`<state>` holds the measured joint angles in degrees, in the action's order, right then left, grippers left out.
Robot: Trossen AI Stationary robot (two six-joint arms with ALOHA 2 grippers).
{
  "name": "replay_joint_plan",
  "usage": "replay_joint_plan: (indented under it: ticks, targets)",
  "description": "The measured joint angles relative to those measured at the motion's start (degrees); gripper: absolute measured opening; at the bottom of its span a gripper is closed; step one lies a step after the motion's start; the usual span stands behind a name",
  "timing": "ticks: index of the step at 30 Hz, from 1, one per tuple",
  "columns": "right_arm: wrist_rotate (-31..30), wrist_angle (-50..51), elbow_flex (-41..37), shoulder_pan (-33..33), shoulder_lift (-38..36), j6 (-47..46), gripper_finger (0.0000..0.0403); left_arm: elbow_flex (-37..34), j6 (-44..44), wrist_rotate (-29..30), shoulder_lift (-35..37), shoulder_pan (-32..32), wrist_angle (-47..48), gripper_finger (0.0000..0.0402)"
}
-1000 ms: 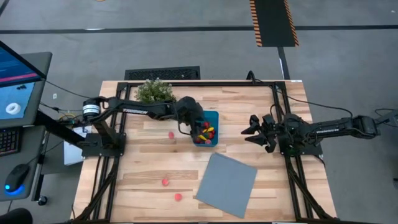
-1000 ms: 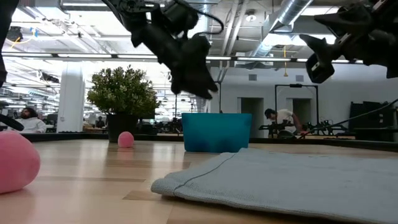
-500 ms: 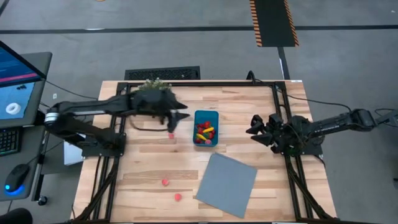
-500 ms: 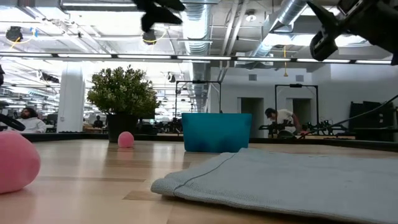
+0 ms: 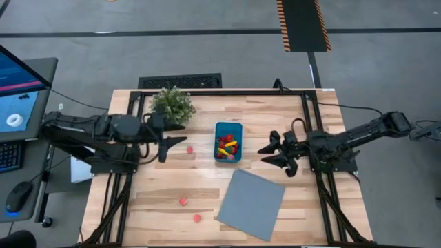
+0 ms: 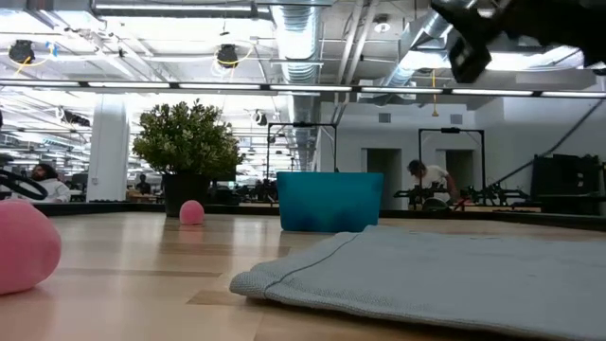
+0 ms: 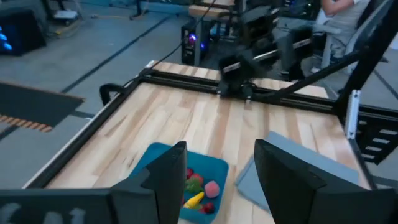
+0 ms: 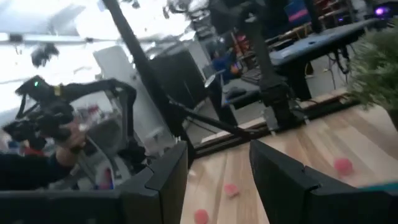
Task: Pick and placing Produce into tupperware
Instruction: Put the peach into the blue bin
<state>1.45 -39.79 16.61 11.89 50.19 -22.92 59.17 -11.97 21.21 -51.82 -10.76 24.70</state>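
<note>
The teal tupperware (image 5: 228,140) stands mid-table with red, yellow and pink produce (image 5: 227,145) inside; the left wrist view looks into the tupperware (image 7: 163,167) too. Three pink pieces lie loose on the wood: one (image 5: 189,148) just left of the tub, two (image 5: 183,202) (image 5: 197,218) nearer the front. My left gripper (image 5: 171,146) hovers open, high over the table's left part and left of the tub, with nothing between its fingers (image 7: 171,180). My right gripper (image 5: 267,154) hangs open right of the tub, above the table.
A bushy green potted plant (image 5: 171,102) stands at the far left. A flat grey sheet (image 5: 251,204) lies at the front right of the tub. Black frame rails (image 5: 220,92) run around the table. A person's arm (image 8: 37,168) shows beyond the left side.
My left gripper has drawn back from over the tupperware toward the table's left edge, rising as it went. My right gripper has moved a little toward the tupperware. The produce and the tub have stayed put.
</note>
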Motion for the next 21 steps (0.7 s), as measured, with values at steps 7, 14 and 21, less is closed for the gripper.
replay_joint_plan:
  ticks: [7,14,21]
  targets:
    - [1.5,13.1,14.9,1.1,9.2,5.2,0.0196,-19.7,-3.3,2.1,12.1,-3.3,-15.9,0.0178]
    - [1.7,24.4,25.4,1.4,19.2,3.5,0.0196,-34.4,-5.4,-1.2,26.6,-6.8,-25.4,0.0178]
    - [1.7,37.2,38.1,5.1,31.8,3.6,0.0196,-41.4,-11.2,-0.4,36.3,-8.6,-25.4,0.0178]
